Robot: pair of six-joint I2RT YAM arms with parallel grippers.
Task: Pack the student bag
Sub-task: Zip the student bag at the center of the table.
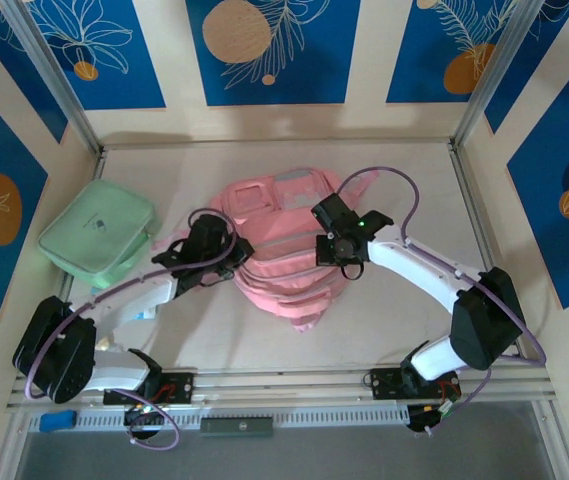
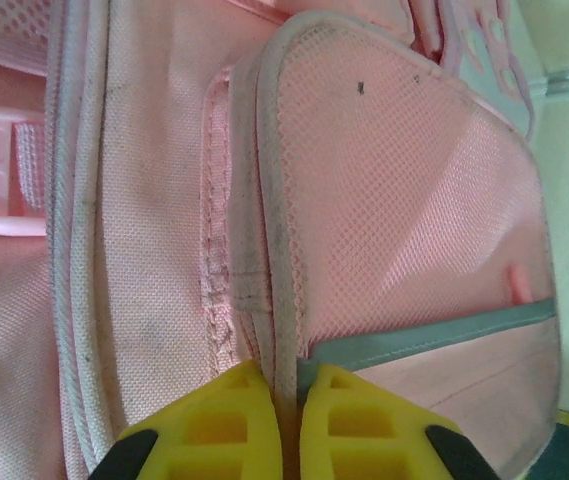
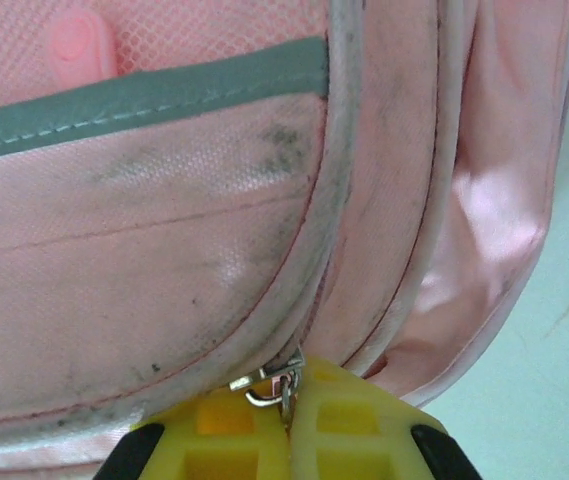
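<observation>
Starting at the near edge of the table (image 1: 364, 330), the two arm bases sit side by side, and a small blue object (image 1: 56, 420) lies by the near-left corner. Both arms reach inward to the student bag (image 1: 284, 245), which lies flat on the middle of the table, between the two grippers.

The left gripper (image 1: 219, 258) meets the bag's left side. From the left wrist, its yellow fingers (image 2: 214, 430) are pressed together on the pale piping (image 2: 279, 250) that edges a pink mesh pocket (image 2: 404, 200), so the left gripper (image 2: 289, 425) is pinching that seam. A grey strip (image 2: 434, 335) runs across the pocket just beyond the fingertips.

The right gripper (image 1: 338, 248) rests on the bag's right side. In the right wrist view the right gripper (image 3: 287, 430) has its jaws closed, with a small metal zip pull (image 3: 272, 385) caught between them at the bag's scuffed, curved seam. The same grey strip (image 3: 144, 95) crosses the fabric farther on.

A flat mint-green case (image 1: 99, 235) lies near the left edge of the table, apart from the bag.
</observation>
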